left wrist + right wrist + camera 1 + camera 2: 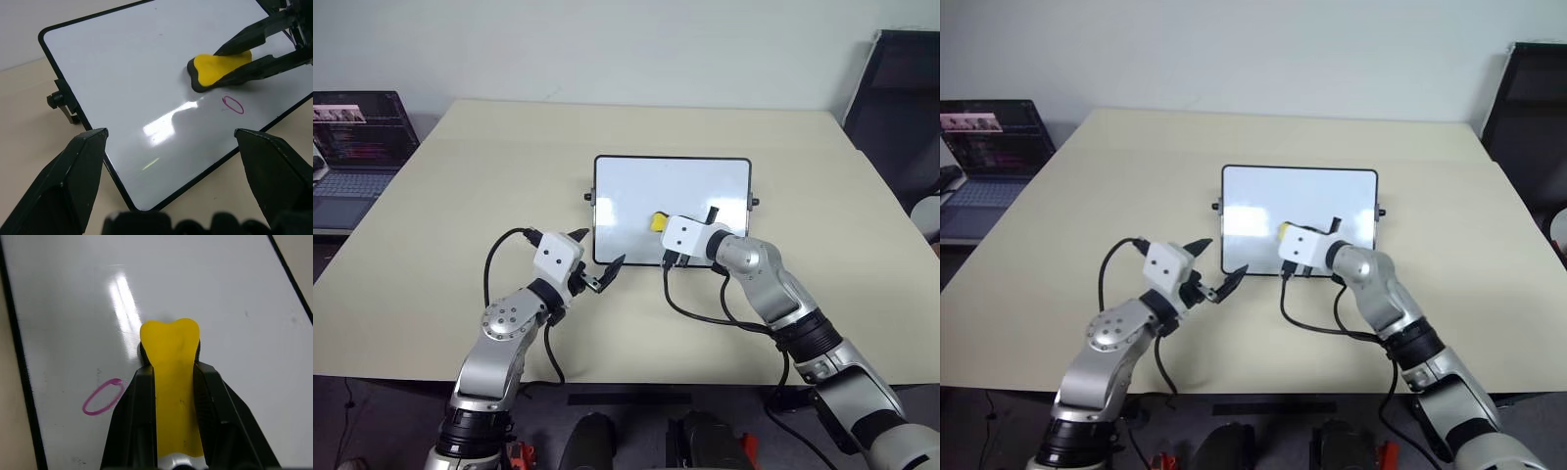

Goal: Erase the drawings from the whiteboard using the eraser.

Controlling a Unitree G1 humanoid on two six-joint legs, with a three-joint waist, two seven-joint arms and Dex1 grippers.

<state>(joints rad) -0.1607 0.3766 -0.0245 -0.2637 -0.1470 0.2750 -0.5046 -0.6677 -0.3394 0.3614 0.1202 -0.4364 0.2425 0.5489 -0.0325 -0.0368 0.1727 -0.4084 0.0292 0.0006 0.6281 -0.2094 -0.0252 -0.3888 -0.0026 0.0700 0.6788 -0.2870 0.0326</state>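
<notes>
Two arms seen in lower half of head views, built of silver-grey metallic segments with rounded joint housings. Circle of small screws noted on round housing of left arm [509, 321]. Black ribbed collar seen on right arm [808, 338] in lower right of frame. White box-shaped wrist modules marked with small dark dots. Black cables looped from each wrist module. Left gripper [597, 262] fitted with black, tapered, pointed fingers.

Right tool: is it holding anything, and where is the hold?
The right tool holds the eraser, its two fingers clamped on the long sides, the yellow front end sticking out over the whiteboard. The left tool is open, holding nothing.
</notes>
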